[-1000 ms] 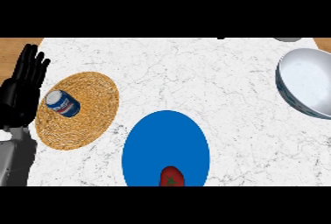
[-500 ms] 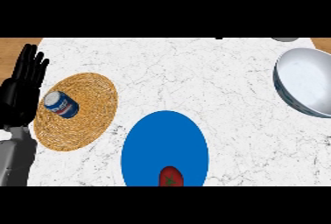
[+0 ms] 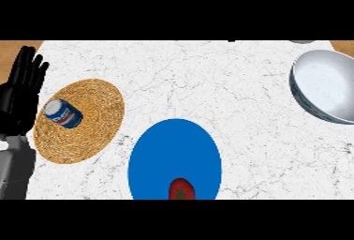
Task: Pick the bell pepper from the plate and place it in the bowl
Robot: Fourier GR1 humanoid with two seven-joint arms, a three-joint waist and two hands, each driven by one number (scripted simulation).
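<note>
At bottom center of the frame I see the pepper (image 3: pixel 181 189), red w/ green stem, sitting on the lower part of the blue plate (image 3: pixel 174 147), partly cut by the frame's lower edge. Nothing touches it. Bowl (image 3: pixel 325 86) is at upper right, well apart from the plate, partly out of frame. My left hand (image 3: pixel 19 96) rests at the left edge, fingers straight and up, holding nothing, just beside a woven mat (image 3: pixel 90 117). A can (image 3: pixel 63 113) stands on the mat's left part. All on a white marble counter (image 3: pixel 207 79).
</note>
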